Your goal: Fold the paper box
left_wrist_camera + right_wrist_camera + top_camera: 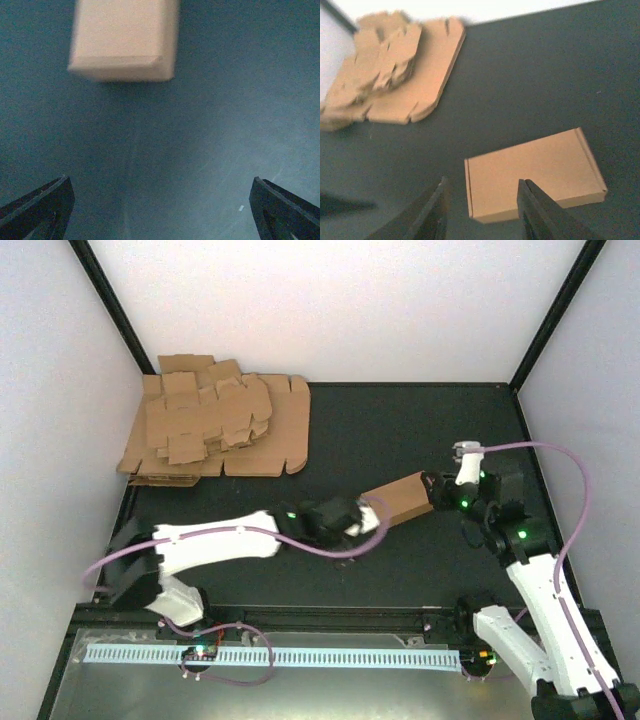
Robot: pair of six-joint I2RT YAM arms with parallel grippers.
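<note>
The paper box (pixel 400 498) is a small closed brown carton lying flat on the dark mat, right of centre. My left gripper (pixel 362 517) sits just off its near-left end, and in the left wrist view the box (pixel 125 40) lies ahead of the fingers (pixel 37 210). They are spread wide with only mat between them. My right gripper (pixel 445 490) is at the box's right end. In the right wrist view its jaws stand apart above the box (pixel 535 175), one fingertip (pixel 537 210) overlapping the box's near edge. Nothing is gripped.
A thick pile of flat brown cardboard sheets (pixel 215 430) lies at the back left of the mat, also visible in the right wrist view as the pile (pixel 395 70). White walls enclose the mat on three sides. A perforated white rail (pixel 270 655) runs along the near edge.
</note>
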